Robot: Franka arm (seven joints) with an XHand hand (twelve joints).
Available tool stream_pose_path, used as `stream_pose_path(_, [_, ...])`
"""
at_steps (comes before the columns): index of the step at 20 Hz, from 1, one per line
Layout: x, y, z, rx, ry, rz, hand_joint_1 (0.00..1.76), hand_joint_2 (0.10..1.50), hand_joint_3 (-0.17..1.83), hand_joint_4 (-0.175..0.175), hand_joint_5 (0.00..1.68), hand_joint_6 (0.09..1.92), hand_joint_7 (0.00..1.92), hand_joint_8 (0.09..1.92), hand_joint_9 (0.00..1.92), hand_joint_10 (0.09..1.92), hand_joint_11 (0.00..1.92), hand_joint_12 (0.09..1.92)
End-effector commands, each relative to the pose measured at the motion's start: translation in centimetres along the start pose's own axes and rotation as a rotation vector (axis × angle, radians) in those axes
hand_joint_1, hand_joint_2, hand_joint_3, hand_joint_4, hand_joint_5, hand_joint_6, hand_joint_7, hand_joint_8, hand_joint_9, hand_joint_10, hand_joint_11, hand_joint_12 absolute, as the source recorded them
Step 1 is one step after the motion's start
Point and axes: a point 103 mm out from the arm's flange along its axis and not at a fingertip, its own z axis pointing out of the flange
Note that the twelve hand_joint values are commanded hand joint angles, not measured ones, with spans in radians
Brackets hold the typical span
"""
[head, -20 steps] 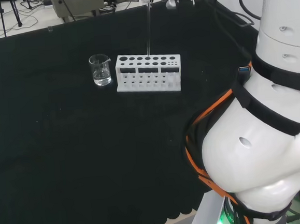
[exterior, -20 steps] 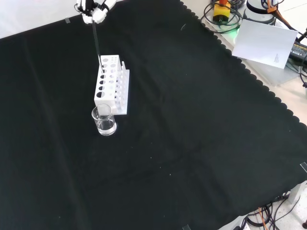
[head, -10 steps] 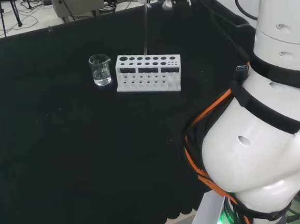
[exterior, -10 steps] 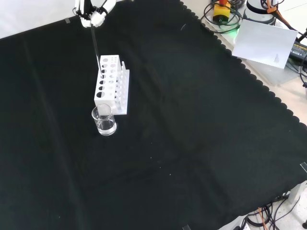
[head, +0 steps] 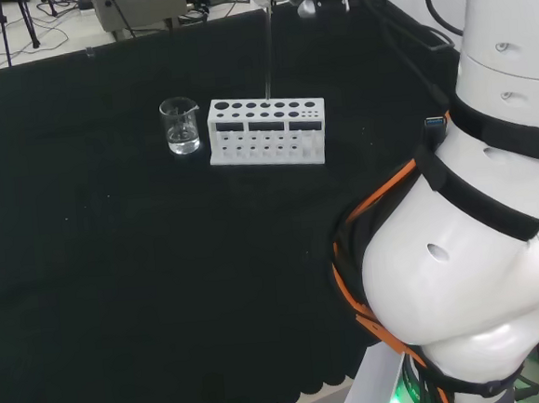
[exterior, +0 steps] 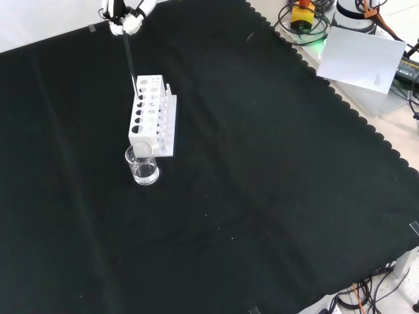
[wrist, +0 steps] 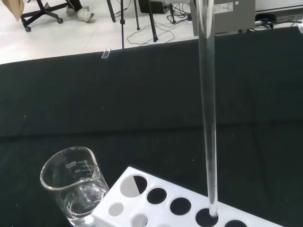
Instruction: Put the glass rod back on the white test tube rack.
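The hand [exterior: 124, 18], at 11 o'clock in the front view, has its fingers closed around the top of the glass rod [exterior: 130, 57]. The rod hangs near upright, and in the wrist view its lower tip [wrist: 212, 208] sits in one of the large holes of the white test tube rack [exterior: 152, 115]. A glass beaker [exterior: 142, 165] holding a little clear liquid stands just beside the rack's end, at its 6 o'clock in the front view, on the black cloth [exterior: 262, 183].
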Motion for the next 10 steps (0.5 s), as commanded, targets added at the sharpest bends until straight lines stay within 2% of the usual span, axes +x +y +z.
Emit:
stream_pose_path(1, [0.0, -0.1, 2.0, 0.037, 0.000, -0.003, 1.31, 1.10, -0.17, -0.175, 1.34, 0.09, 1.21, 0.96, 1.72, 0.70, 1.30, 0.83])
stream_pose_path(10, [0.8, 0.7, 4.1, 0.076, 0.003, -0.024, 1.31, 1.10, -0.17, -0.175, 1.34, 0.09, 1.21, 0.96, 1.72, 0.70, 1.30, 0.83])
